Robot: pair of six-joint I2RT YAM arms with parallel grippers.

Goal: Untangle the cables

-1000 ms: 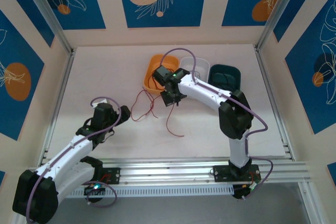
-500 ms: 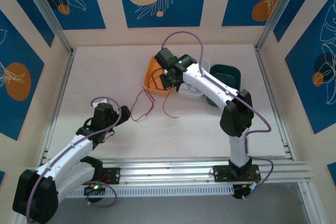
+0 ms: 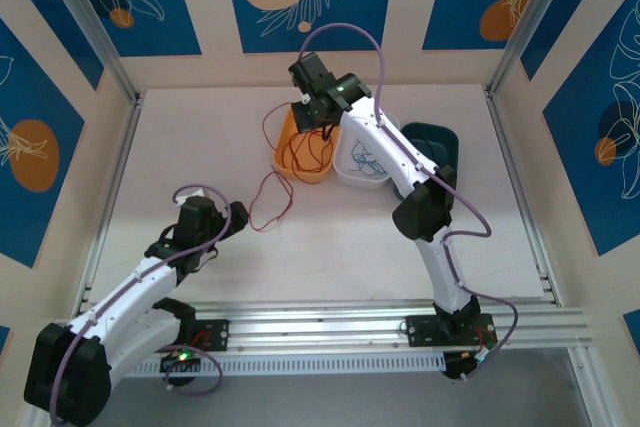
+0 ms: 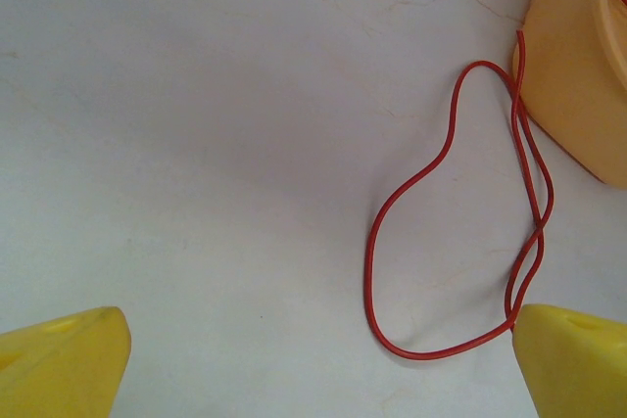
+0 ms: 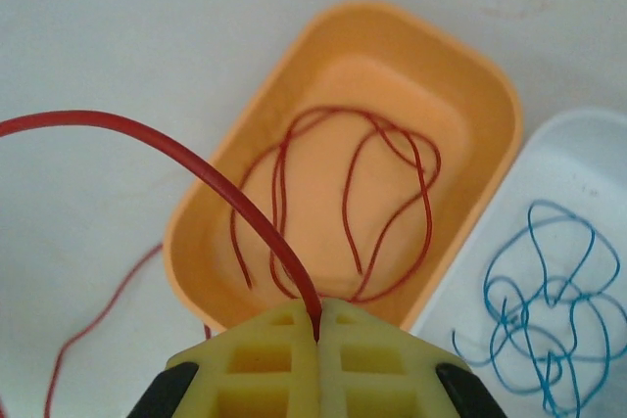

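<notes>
Currently: white flat surface (image 3: 200,137) carries three tubs in a row at upper centre of the top frame. Right end effector (image 3: 312,117) hangs over the orange oval plastic tub (image 3: 283,154). Its yellow fingers (image 5: 274,354) are pressed together, pinching a thin red cable (image 5: 196,165) that arcs off to the left edge of the wrist frame. Left end effector (image 3: 238,215) (image 4: 315,369) sits lower left, spread wide, gripping nothing. White rectangular plastic tub (image 3: 355,180) is just right of the orange one, with the dark teal tub (image 3: 440,142) beyond it, partly behind the arm. More red loops lie inside the orange tub. Another red loop (image 4: 377,232) lies on the surface against the tub's outer wall, reaching the left end effector's right fingertip; contact unclear. Thin blue cable (image 5: 549,330) lies tangled in the white tub.
</notes>
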